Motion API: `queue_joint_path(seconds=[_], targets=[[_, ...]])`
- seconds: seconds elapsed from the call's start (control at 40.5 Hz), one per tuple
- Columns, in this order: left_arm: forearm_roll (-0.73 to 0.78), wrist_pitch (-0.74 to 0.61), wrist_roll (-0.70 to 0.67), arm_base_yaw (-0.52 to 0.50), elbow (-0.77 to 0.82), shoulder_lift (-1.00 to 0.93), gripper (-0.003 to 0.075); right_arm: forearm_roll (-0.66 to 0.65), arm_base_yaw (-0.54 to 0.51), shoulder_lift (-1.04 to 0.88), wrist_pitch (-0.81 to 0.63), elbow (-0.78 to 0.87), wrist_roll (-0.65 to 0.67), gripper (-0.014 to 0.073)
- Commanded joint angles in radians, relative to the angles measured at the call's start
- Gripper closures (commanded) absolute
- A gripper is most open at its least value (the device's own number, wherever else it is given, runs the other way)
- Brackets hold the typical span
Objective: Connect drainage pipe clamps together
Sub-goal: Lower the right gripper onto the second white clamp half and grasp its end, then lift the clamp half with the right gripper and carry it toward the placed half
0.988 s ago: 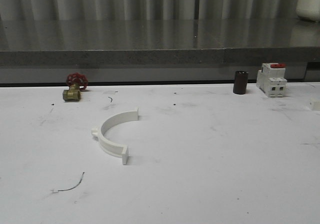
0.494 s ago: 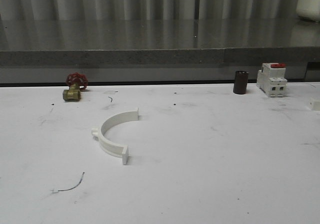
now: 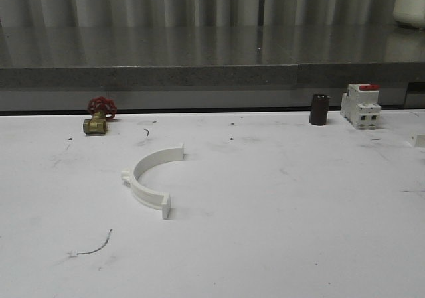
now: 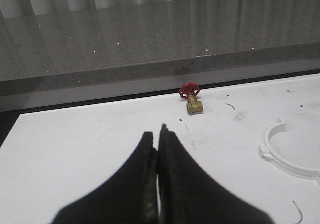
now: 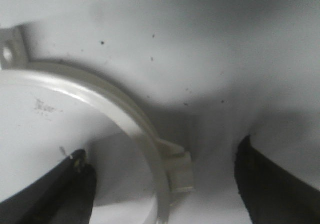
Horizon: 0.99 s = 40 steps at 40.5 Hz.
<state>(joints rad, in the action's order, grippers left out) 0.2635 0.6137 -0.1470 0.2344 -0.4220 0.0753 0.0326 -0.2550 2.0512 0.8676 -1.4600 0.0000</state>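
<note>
Front view: half-ring (image 3: 149, 178) unmoved; left hand (image 4: 158, 139) pressed together, right hand (image 5: 162, 159) spread.

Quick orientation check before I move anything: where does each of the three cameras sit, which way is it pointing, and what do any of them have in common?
Front view: looks forward over the white table at a clamp half, brass valve and breaker.
Left wrist view: on the left arm, looking over the shut left gripper toward the valve and clamp half.
Right wrist view: close above another clamp half, straddled by the open right gripper.
Front and left wrist views share the valve and clamp half.
</note>
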Motion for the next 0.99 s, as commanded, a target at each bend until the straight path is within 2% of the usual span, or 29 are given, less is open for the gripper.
queue_joint_path(seconds=[0.0, 0.247, 0.395, 0.963], targets=[[0.002, -0.079, -0.003, 0.0, -0.022, 0.014, 0.0741, -0.005, -0.008, -0.054, -0.007, -0.031, -0.012, 0.0011], [0.002, -0.079, -0.003, 0.0, -0.022, 0.014, 0.0741, -0.005, -0.008, -0.054, -0.003, -0.031, -0.012, 0.0273], [0.002, -0.079, -0.003, 0.0, -0.022, 0.014, 0.0741, -0.005, -0.008, -0.054, 0.005, -0.031, -0.012, 0.038], [0.002, -0.079, -0.003, 0.0, -0.022, 0.014, 0.0741, -0.005, -0.008, -0.054, 0.012, -0.031, -0.012, 0.0391]])
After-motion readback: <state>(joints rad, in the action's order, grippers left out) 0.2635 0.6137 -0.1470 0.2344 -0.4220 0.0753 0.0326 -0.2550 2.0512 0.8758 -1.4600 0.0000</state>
